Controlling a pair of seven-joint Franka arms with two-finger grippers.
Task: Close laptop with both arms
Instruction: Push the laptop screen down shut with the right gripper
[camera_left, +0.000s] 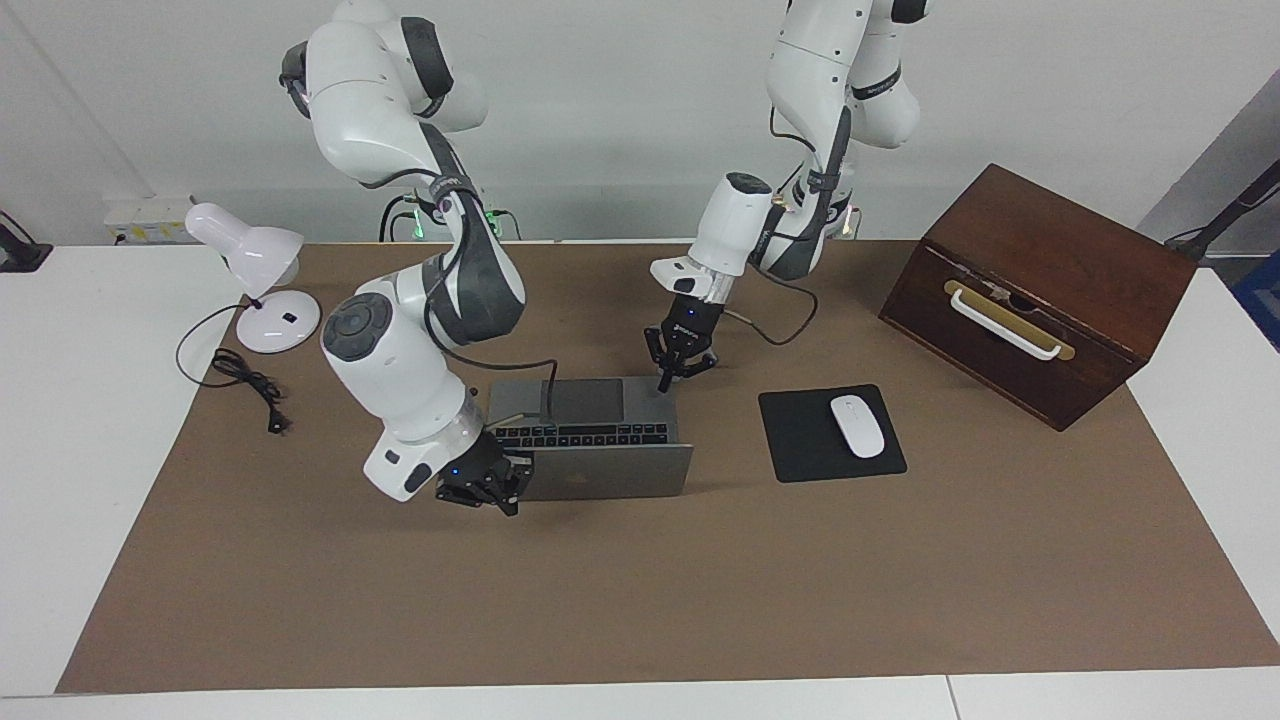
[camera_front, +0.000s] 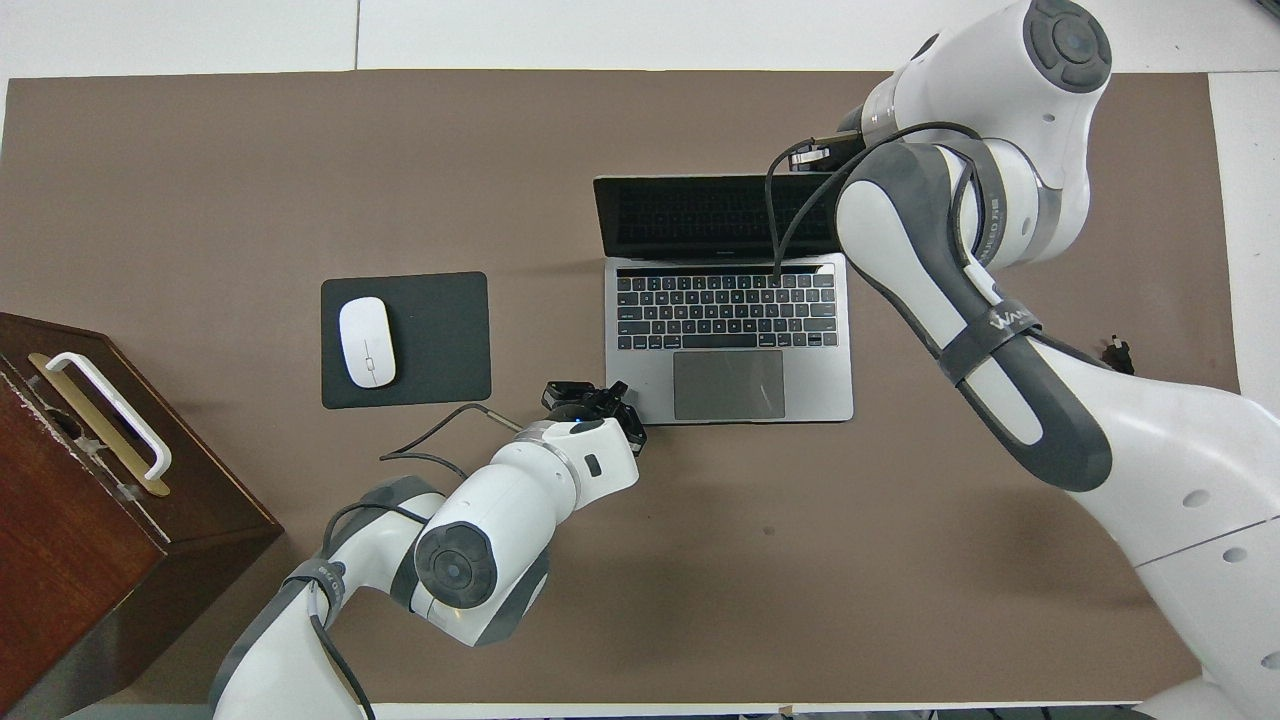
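Observation:
The silver-grey laptop (camera_left: 600, 470) stands open in the middle of the brown mat, its lid raised at the end farther from the robots and its keyboard (camera_front: 730, 310) facing them. My left gripper (camera_left: 664, 382) is shut, tip down at the base's corner nearest the robots, toward the left arm's end; in the overhead view the left gripper (camera_front: 600, 398) sits just off that corner. My right gripper (camera_left: 503, 497) is shut, against the lid's outer face at its corner toward the right arm's end. In the overhead view the right gripper (camera_front: 812, 155) is mostly hidden by its own arm.
A black mouse pad (camera_left: 800, 445) with a white mouse (camera_left: 858, 426) lies beside the laptop toward the left arm's end. A brown wooden box (camera_left: 1050, 260) with a white handle stands further that way. A white desk lamp (camera_left: 255, 255) and its cable (camera_left: 245, 380) are at the right arm's end.

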